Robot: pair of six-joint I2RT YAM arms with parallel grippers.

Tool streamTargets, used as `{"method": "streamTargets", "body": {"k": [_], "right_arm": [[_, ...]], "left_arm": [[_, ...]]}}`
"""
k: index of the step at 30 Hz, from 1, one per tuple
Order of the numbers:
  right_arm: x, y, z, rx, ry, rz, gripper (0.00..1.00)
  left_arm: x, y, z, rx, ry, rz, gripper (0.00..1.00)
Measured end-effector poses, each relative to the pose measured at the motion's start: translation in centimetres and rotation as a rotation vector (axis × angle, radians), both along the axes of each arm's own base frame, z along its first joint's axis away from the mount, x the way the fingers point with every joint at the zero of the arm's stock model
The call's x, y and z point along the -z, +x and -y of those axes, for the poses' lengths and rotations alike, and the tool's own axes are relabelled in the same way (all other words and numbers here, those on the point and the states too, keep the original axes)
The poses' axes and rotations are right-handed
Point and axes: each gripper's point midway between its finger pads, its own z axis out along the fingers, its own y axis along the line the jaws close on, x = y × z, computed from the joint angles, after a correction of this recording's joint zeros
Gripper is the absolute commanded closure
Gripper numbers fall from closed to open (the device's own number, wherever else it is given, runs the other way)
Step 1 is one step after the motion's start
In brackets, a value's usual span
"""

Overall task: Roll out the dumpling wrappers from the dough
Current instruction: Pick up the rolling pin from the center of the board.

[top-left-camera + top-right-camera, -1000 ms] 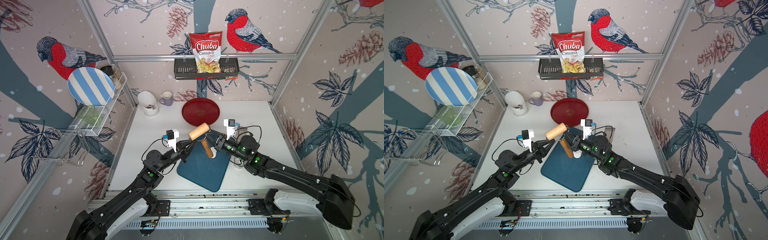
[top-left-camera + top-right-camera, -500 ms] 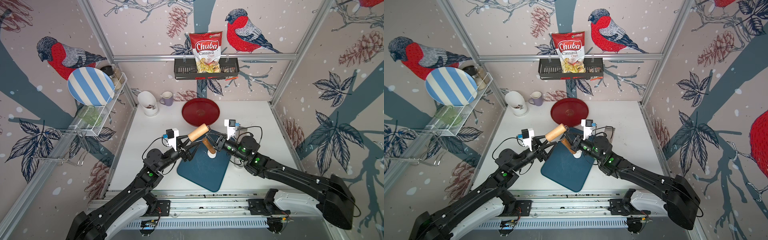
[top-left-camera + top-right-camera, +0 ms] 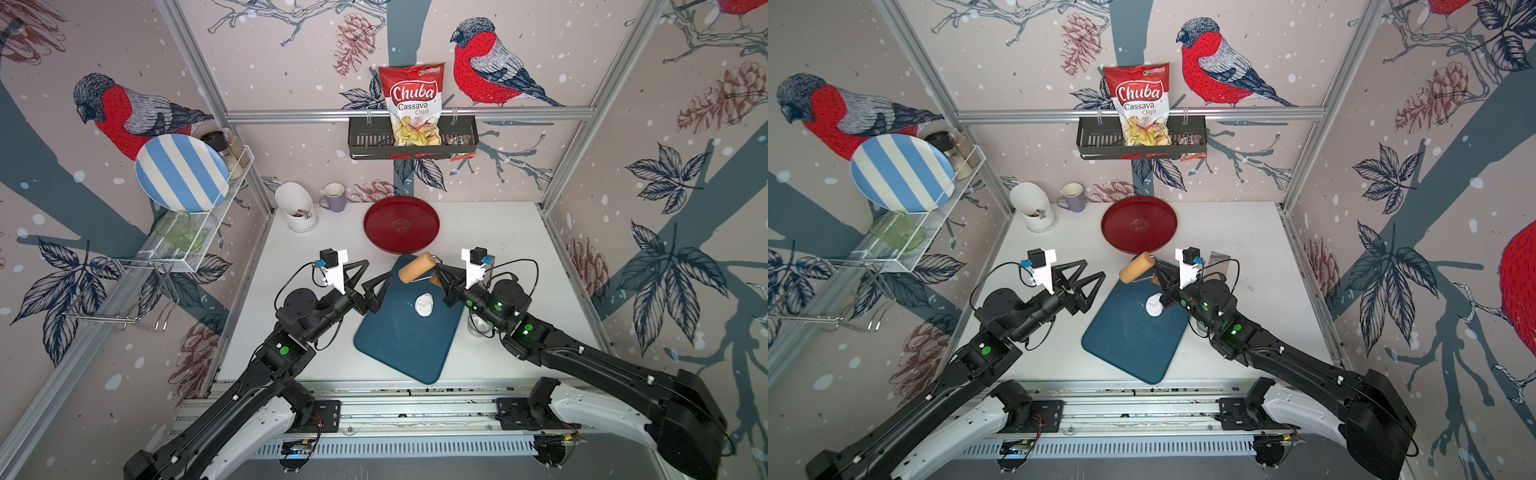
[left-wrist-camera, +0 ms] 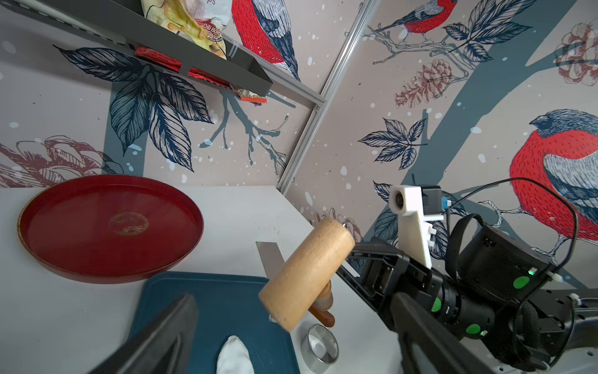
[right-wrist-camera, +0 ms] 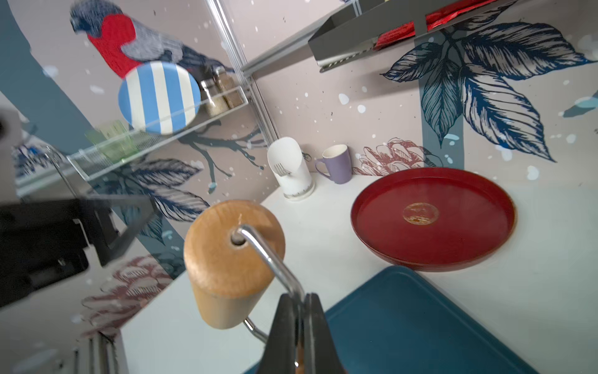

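The dough point(image 3: 424, 304) point(image 3: 1154, 305) point(image 4: 234, 356) is a small white lump with an uneven outline, lying on the far right part of the blue board point(image 3: 399, 345) point(image 3: 1125, 345). No dumpling wrappers are in view. My right gripper point(image 3: 438, 276) point(image 5: 299, 301) is shut on the metal frame of the wooden roller point(image 3: 417, 267) point(image 3: 1136, 268) point(image 4: 307, 275) point(image 5: 233, 259), holding it tilted in the air over the board's far edge. My left gripper point(image 3: 379, 269) point(image 3: 1095, 268) point(image 4: 293, 299) stands open and holds nothing, left of the board and apart from the roller.
A small steel ring point(image 4: 320, 345) stands on the table just right of the board, under my right arm. A flat metal scraper point(image 4: 270, 255) point(image 3: 1219, 259) lies behind it. The red plate point(image 3: 401, 224) sits behind the board. A white utensil holder point(image 3: 296, 206) and a purple mug point(image 3: 334, 197) stand at the back left.
My left gripper has opened, let go of the roller and drawn back to the left. The right gripper has carried the roller a little right.
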Motion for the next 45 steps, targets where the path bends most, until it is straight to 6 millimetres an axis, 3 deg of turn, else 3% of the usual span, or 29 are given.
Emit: {"method": "streamTargets", "body": {"k": [9,19,24,28,31,45], "right_arm": [[3.8,-1.6,-0.3,-0.113,-0.280,0.159,1.00],[5.7,-4.5,-1.9,-0.340,-0.416,0.238,1.00],[6.4,-4.9,-2.6,-0.398,-0.451,0.215,1.00],[7.5,-5.1,-2.9,-0.429,-0.475,0.177,1.00],[8.0,-5.2,-3.0,-0.446,-0.488,0.153,1.00],[8.9,-4.8,-2.6,-0.450,-0.506,0.108,1.00]], "left_arm": [[2.0,0.4,2.9,0.131,0.166,-0.095,0.11],[4.3,-0.5,5.2,0.269,0.238,-0.135,0.22],[6.1,-1.1,6.6,0.315,0.298,-0.182,0.34],[6.7,-1.4,7.2,0.325,0.338,-0.197,0.48],[7.0,-1.4,7.5,0.323,0.363,-0.203,0.53],[10.0,-2.1,8.7,0.337,0.495,-0.247,0.63]]}}
